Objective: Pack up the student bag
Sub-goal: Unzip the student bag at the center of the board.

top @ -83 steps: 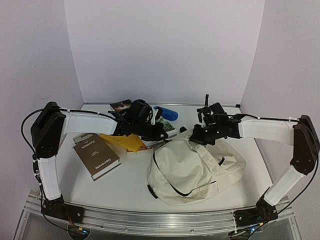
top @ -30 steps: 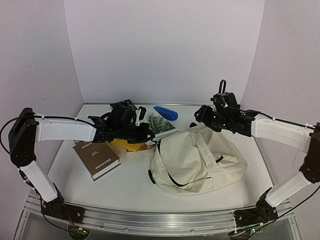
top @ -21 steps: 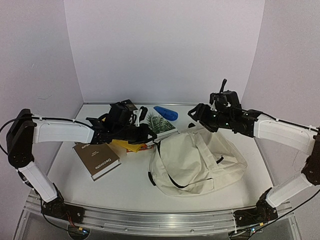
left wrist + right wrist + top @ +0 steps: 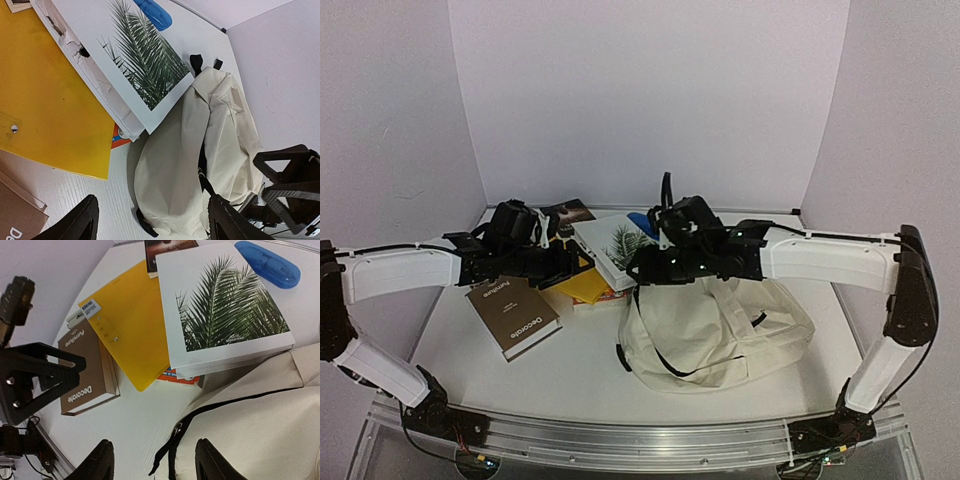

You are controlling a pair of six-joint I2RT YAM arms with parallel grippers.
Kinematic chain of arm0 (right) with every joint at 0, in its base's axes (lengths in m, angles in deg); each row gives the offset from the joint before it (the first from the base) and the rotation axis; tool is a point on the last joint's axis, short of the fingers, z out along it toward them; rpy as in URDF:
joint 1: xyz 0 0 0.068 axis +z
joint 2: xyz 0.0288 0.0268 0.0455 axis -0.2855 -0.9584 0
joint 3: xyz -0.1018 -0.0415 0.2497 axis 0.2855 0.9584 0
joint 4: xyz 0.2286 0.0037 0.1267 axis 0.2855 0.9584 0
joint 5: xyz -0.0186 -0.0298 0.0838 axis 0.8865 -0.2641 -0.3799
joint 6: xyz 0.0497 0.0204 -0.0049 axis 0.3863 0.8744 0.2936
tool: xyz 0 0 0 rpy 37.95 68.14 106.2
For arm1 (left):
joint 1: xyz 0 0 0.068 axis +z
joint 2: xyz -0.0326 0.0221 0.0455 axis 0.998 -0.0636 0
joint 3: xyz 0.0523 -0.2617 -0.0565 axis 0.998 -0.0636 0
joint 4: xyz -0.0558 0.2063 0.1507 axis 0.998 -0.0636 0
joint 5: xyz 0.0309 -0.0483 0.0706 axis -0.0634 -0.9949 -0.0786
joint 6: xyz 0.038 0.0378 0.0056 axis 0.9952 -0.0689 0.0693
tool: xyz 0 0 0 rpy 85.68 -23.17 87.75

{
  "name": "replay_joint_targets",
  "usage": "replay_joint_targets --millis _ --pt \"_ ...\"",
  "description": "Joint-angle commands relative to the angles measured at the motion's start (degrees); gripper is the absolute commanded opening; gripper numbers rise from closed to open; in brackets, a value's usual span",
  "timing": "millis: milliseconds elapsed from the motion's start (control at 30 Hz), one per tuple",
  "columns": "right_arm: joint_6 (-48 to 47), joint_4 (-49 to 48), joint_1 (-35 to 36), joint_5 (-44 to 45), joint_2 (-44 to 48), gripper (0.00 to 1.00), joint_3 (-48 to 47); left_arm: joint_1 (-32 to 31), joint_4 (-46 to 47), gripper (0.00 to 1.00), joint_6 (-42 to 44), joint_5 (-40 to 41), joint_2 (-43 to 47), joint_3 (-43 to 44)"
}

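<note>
The cream student bag (image 4: 710,330) lies slumped on the table right of centre, its black zipper line running across the top. My right gripper (image 4: 638,268) reaches left over the bag's far-left corner. In the right wrist view it (image 4: 157,462) stands open, with the zipper pull (image 4: 176,430) and its black tab lying between and below the fingers, untouched. My left gripper (image 4: 565,268) hovers over the yellow folder. Seen from the left wrist (image 4: 152,225), it is open and empty.
Left of the bag are a white palm-leaf book (image 4: 620,245), a yellow folder (image 4: 582,288) under it and a brown "Decorate" book (image 4: 513,315). A blue case (image 4: 267,262) and a dark book (image 4: 570,210) lie at the back. Walls enclose three sides.
My left gripper has opened and drawn back to the left. My right arm has swung from the back right across to the bag's left corner by the books.
</note>
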Motion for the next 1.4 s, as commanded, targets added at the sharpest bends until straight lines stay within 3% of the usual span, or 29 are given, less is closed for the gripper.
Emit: replay_joint_targets --millis 0,467,633,1233,1367 --pt "-1.56 7.90 2.96 6.88 -5.15 0.54 -4.56 0.23 -0.04 0.76 -2.11 0.23 2.60 -1.64" --pt "1.45 8.21 5.05 9.83 -9.72 0.35 -7.79 0.23 -0.34 0.78 -2.68 0.16 3.41 -3.04" --pt "1.27 8.28 5.04 9.71 -10.40 0.24 -8.70 0.23 -0.08 0.78 -2.95 -0.12 3.17 -3.16" --pt "0.73 8.29 5.55 7.55 -11.34 0.21 -8.51 0.21 0.28 0.80 -2.95 -1.43 0.55 -1.91" --pt "0.61 8.29 5.75 8.09 -11.42 0.11 -8.52 0.23 0.81 0.79 -2.96 -1.88 -0.27 -1.68"
